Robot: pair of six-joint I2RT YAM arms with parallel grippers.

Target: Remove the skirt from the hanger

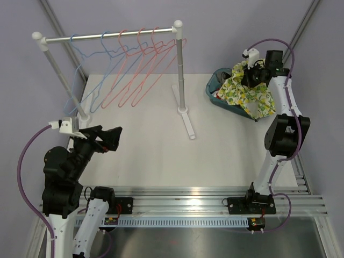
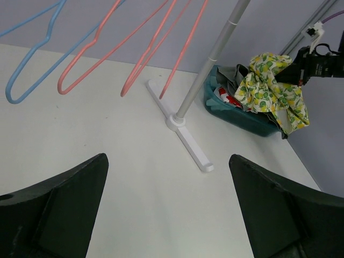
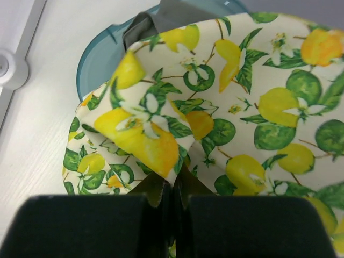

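Skirt (image 1: 244,92): lemon print, yellow and green on cream, at the upper right of the top view. It hangs from the right gripper (image 3: 173,188) and drapes over the teal basket (image 1: 215,95); the lower folds spill over the basket's near rim. No hanger shows inside the cloth.

Right jaws are clamped together on a bunched fold of the skirt. In the right wrist view only a thin pinch of fabric sits between them.

Left gripper (image 1: 115,140) hovers high over the white table (image 1: 150,161) at the left of the top view. Its jaws are wide apart with nothing in them, well away from the skirt.

Rack rail (image 1: 107,36) runs across the upper left. The blue and pink wire hangers (image 1: 134,70) on it all hang bare. Grey cloth (image 3: 161,16) and something red sit in the basket under the skirt.

Handling, as a judgement:
- Thin woven cloth, light and fully limp, so it won't hold its shape and sags below any grip point.
- Not fragile and not slippery, but a small pinch can slide out if tugged.
- Best hold is a gathered fold or a thicker edge such as a waistband; I can't tell which edge is in the jaws.
- Trailing folds may snag on the basket rim.

Task looks nearly done: the skirt appears free of any hanger, with only the drop left.
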